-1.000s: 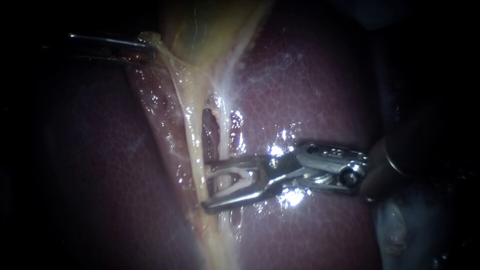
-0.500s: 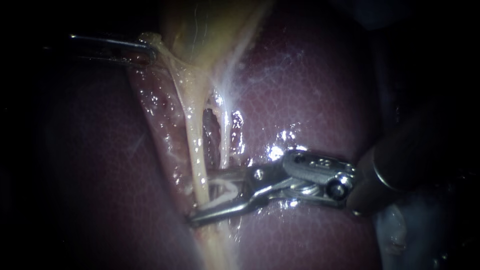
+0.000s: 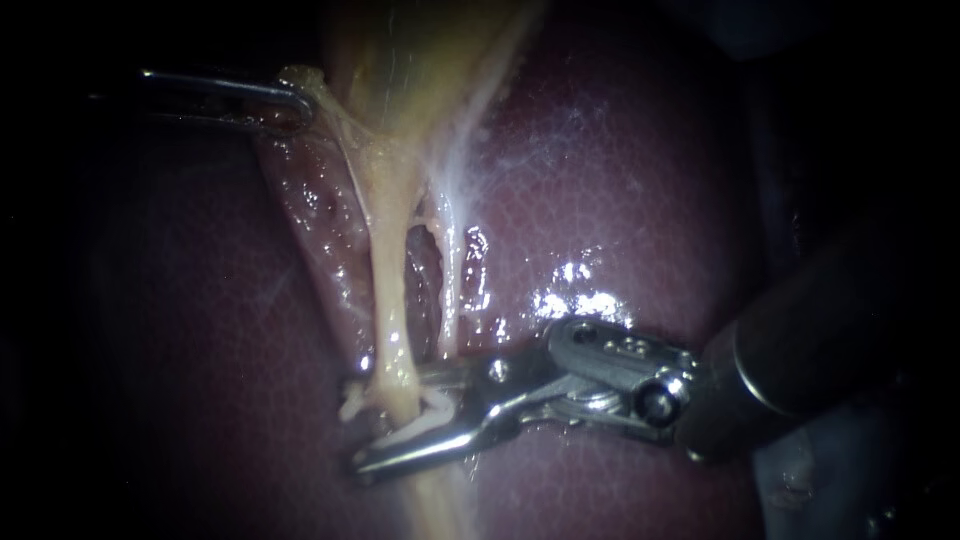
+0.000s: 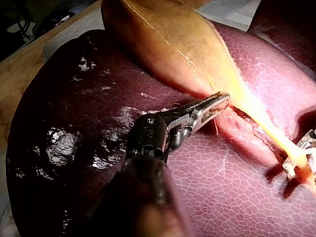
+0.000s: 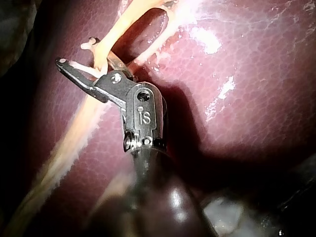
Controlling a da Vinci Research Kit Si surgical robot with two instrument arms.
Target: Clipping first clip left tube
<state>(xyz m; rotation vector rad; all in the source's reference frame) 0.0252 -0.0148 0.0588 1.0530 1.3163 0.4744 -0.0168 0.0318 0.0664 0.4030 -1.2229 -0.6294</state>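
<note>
The pale left tube (image 3: pixel 392 300) runs down from the yellow gallbladder (image 3: pixel 420 60), and the thinner right tube (image 3: pixel 447 290) lies beside it. My right instrument (image 3: pixel 356 425) comes in from the right; its jaws are open and straddle the left tube low down. A white clip (image 3: pixel 425 418) sits between them against the tube. The right wrist view shows the same instrument (image 5: pixel 81 55) with the tube (image 5: pixel 101 57) crossing between its jaws. My left instrument (image 3: pixel 295 100) is shut on tissue at the gallbladder's neck and holds it taut, as the left wrist view also shows (image 4: pixel 217 102).
Dark red liver (image 3: pixel 620 180) lies all around the tubes, wet and glistening. A dissected window (image 3: pixel 420 265) opens between the two tubes. In the left wrist view a wooden bench edge (image 4: pixel 19 74) shows beyond the liver.
My right instrument has slid leftward and a little downward, so its open jaws now reach past the left tube and enclose it. The left instrument has held still.
</note>
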